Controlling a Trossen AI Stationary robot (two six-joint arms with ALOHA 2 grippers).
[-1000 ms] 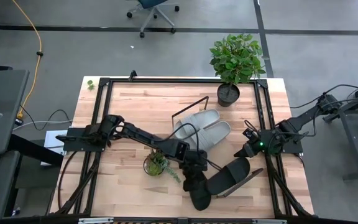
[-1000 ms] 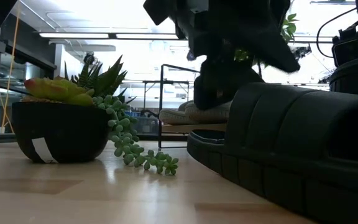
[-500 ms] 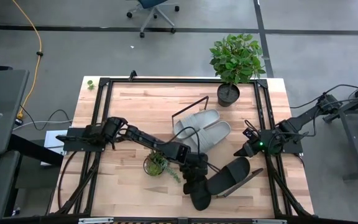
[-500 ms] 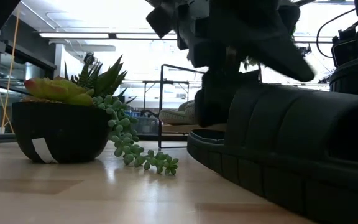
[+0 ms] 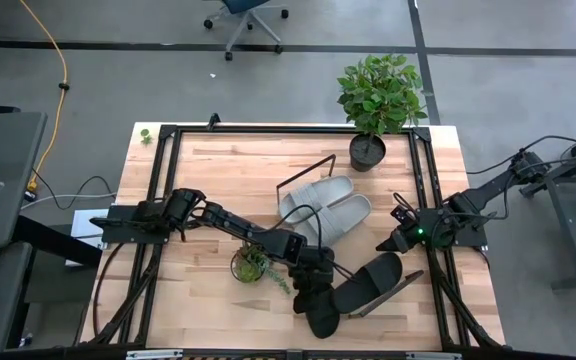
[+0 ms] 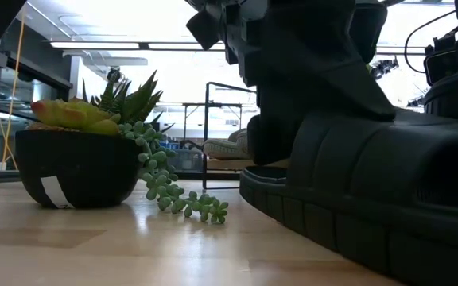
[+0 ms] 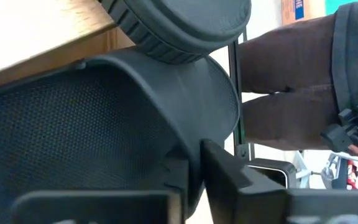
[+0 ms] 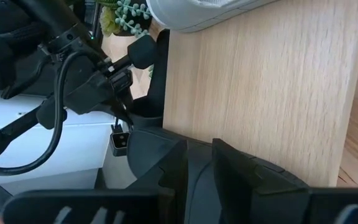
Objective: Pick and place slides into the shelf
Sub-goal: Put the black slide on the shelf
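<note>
Trouble is most likely at the front edge of the light butcher-block wooden tabletop [image 5: 208, 180], where the left gripper [image 5: 313, 288] is pressed down onto one of the two black foam open-toe slides [image 5: 318, 312]. In the left wrist view its dark fingers [image 7: 225, 171] sit close together with the edge of that slide's wide strap [image 7: 185, 93] between them, so it seems to be pinching the strap, though the hold looks thin. A grip that shallow on soft foam could let go once the slide is raised, and the slide lies so near the table edge that it might fall off. The second black slide [image 5: 370, 283] lies just beside it, angled across the low end of the slanted light-wood shelf board on its thin black wire frame [image 5: 320, 160]; dragging the first could nudge it. The small dark bowl of trailing green succulent [image 5: 251, 264] stands close to the left arm and could be clipped. Two light grey slides [image 5: 326, 205] already rest on the board. The right gripper [image 5: 390, 243] waits near the right rail; its fingers are slightly parted.
</note>
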